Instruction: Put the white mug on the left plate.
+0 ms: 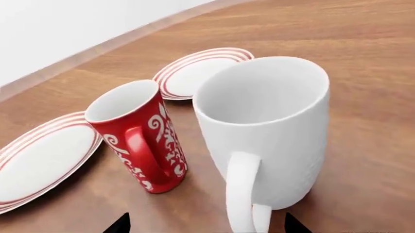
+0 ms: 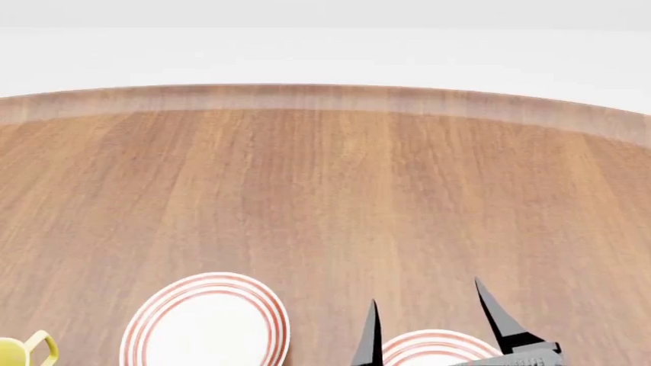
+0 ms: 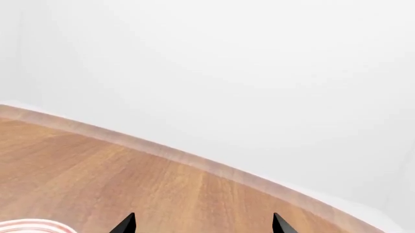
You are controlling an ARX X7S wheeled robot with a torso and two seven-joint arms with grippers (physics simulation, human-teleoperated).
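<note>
I see the tall plain glossy white mug upright on the brown wooden table, loop handle facing the left wrist camera. Left gripper: only 2 dark fingertips show, spread, 1 either side of the mug's handle, apart from it. The smaller red mug with white swirls stands just beside the white mug, between it and 1 round white plate with thin red rim rings. A second matching plate lies behind the white mug, its rim partly hidden by it.

Head view: right gripper with 2 black fingers spread, above the right plate. The left plate is bare. A yellow mug handle shows beside that plate at the frame corner.
</note>
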